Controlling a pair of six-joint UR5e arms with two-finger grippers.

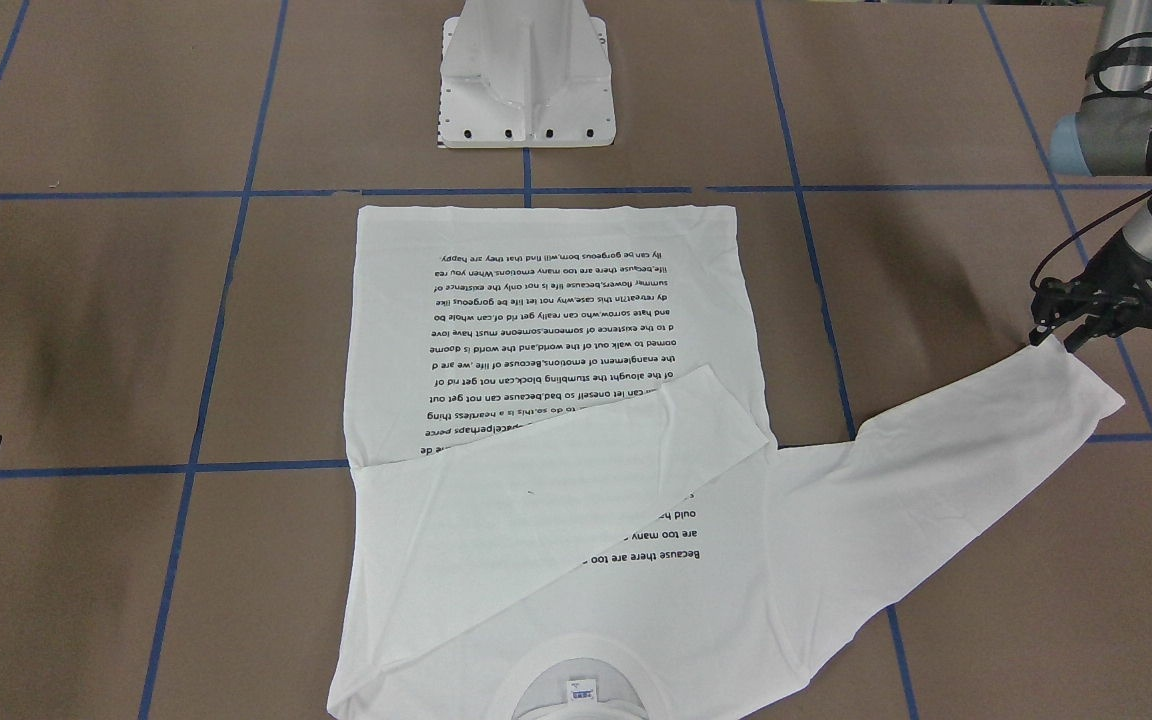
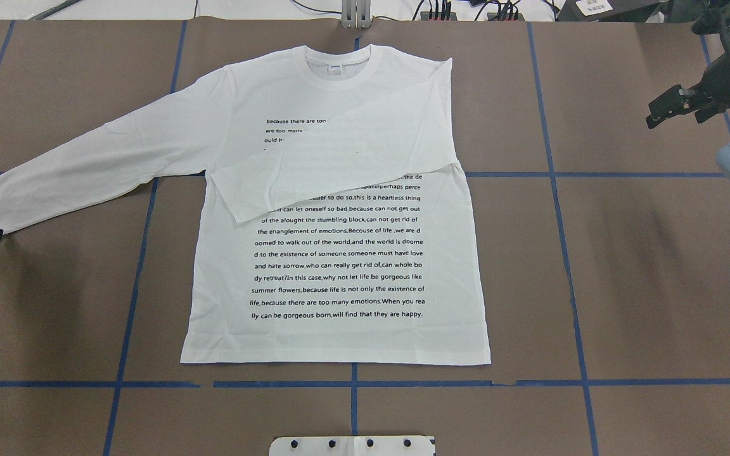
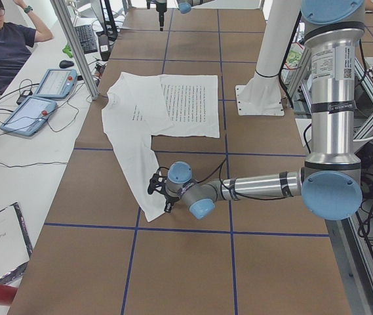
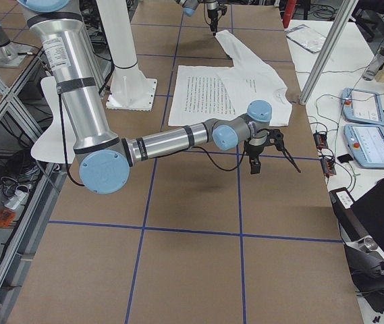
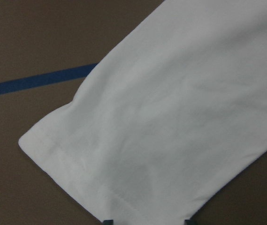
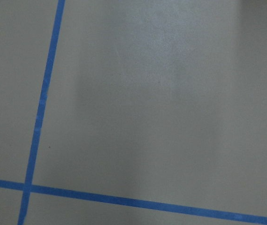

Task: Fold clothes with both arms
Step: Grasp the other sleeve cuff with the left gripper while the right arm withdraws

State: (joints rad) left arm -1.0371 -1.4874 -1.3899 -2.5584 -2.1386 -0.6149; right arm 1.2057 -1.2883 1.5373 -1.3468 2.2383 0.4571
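We see the white long-sleeved T-shirt (image 2: 339, 266) lying flat on the brown desk (image 2: 625, 285), printed text up, with its collar (image 2: 338, 63) at 12 o'clock in the overhead view. One sleeve (image 2: 339, 158) is folded across the chest. The other sleeve (image 2: 86, 171) stretches toward 9 o'clock. The left gripper (image 1: 1056, 340) sits at that sleeve's cuff (image 5: 77, 173), fingers spread. The right gripper (image 2: 675, 114) hangs at 2 o'clock, also spread, well apart from the cloth.
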